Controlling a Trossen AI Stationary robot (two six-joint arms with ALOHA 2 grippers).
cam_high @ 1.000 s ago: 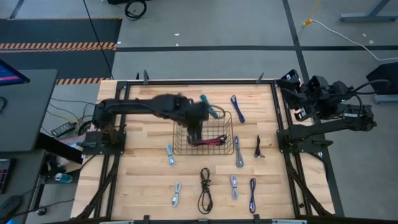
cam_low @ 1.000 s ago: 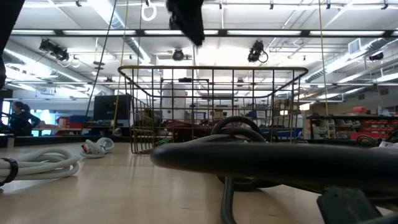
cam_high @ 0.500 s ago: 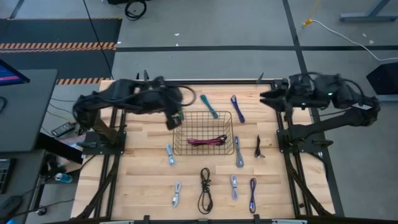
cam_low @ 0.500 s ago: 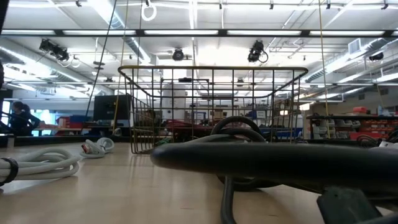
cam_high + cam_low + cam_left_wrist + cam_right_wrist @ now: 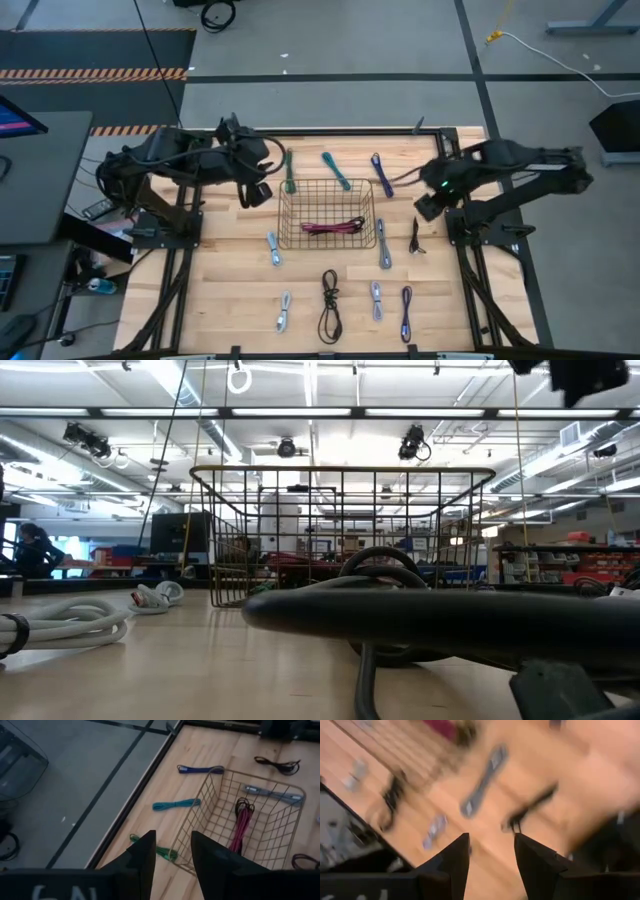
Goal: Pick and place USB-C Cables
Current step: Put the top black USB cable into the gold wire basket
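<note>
A brass-coloured wire basket [image 5: 284, 218] stands mid-table with a magenta USB-C cable [image 5: 334, 228] lying on its floor. Green [image 5: 289, 172], teal [image 5: 336, 170] and purple [image 5: 381, 173] cables lie along its far side. A small black one [image 5: 415, 235] and pale blue-grey ones [image 5: 383, 243] [image 5: 272, 248] lie beside it, and several more sit near the front edge. My left gripper [image 5: 252, 193] [image 5: 174, 837] hangs open and empty left of the basket. My right gripper [image 5: 428, 200] [image 5: 491, 840] hangs open and empty above the table's right side, pointing steeply down.
A long black cable [image 5: 329, 305], a purple one [image 5: 406, 312] and pale ones [image 5: 284, 312] [image 5: 376, 300] lie near the front edge. Metal frame rails border the table's left and right sides. Bare wood shows between the basket and the left rail [image 5: 225, 250].
My left gripper has risen from over the basket and drawn back toward the table's left far corner, empty; the magenta cable stays in the basket. My right arm has unfolded from the far right corner, tipped its gripper downward and come in over the table's right side.
</note>
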